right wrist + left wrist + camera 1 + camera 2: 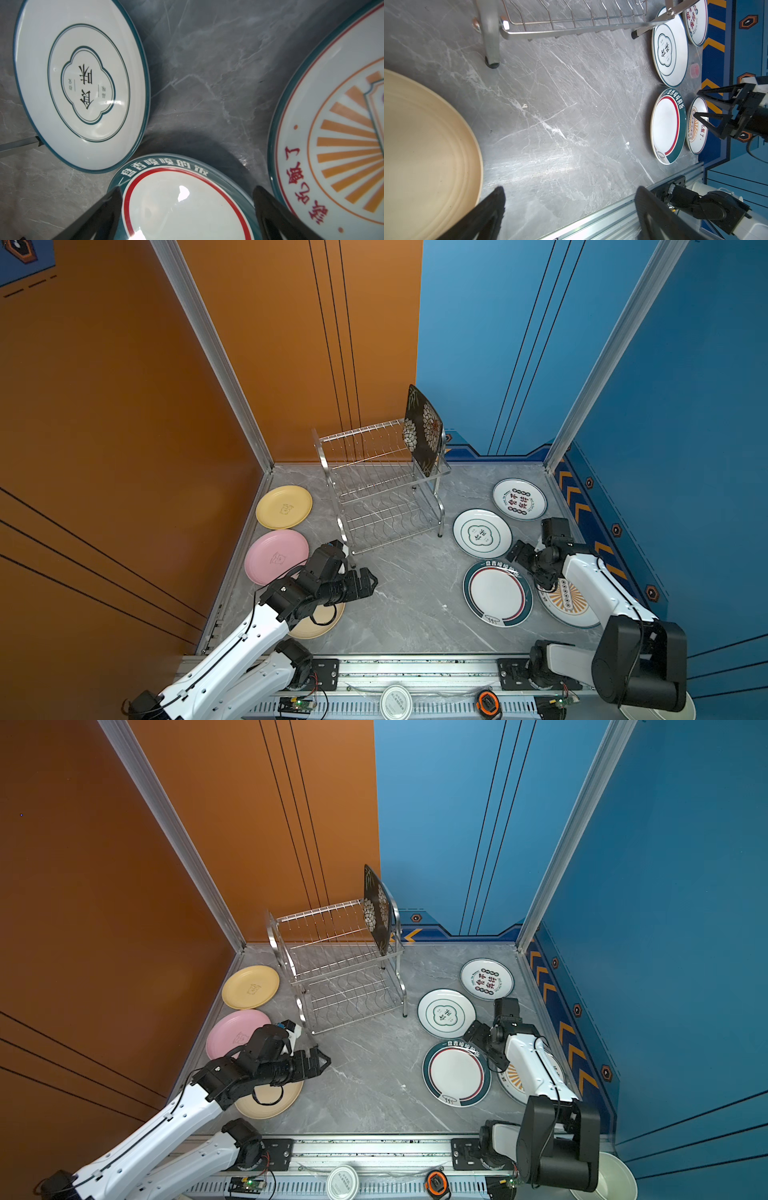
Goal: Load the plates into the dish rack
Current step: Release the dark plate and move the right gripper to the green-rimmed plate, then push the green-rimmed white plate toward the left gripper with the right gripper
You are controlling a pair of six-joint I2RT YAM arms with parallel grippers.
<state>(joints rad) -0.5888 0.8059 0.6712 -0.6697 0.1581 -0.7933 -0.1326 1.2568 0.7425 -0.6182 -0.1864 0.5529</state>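
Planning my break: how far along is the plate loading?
Done: only the black plate stands upright in the rack. In hand: nothing; the left tool and right tool are open and empty. Left: seven lie flat on the table: yellow plate, pink plate, beige plate, four white plates.

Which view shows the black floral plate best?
A top view: the black floral plate stands on edge, face visible, at one end of the dish rack. Both top views show it; neither wrist view does.

Bright even light, perhaps slight edge-blur.
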